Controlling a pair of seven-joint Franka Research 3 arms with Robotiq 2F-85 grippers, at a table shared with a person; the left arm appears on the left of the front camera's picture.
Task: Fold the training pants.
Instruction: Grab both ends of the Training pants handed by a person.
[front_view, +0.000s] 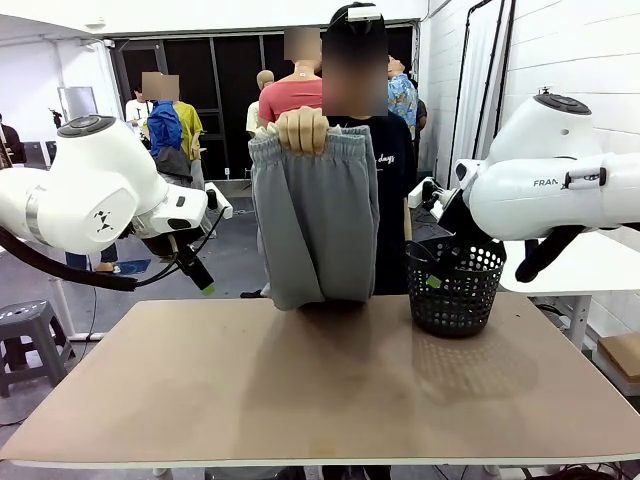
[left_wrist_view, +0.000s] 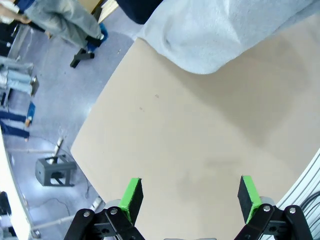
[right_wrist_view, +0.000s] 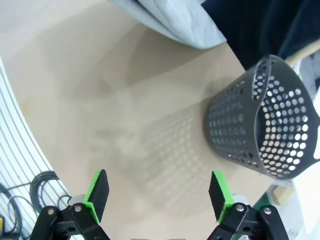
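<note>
Grey jersey training pants (front_view: 315, 220) hang upright at the far side of a tan table (front_view: 320, 390), held up by a person whose hand (front_view: 302, 130) is clenched around the bunched elastic waistband, fingers curled over its top edge. The lower end of the pants reaches down to the table's far edge. A black mesh basket (front_view: 455, 285) stands on the table just to the right of the pants, near the far edge. The front view shows both white arms raised at the sides, well apart from the cloth. The left wrist view looks down past the left gripper (left_wrist_view: 190, 192), its green-padded fingers spread wide with nothing between them, onto bare tabletop, with the rounded bottom of the pants at the top of the picture and a grey stool on the floor beyond the table's edge. The right wrist view shows the right gripper (right_wrist_view: 158, 192), likewise spread and empty, above the table, with the basket's open mouth and a corner of the grey cloth ahead of it
</note>
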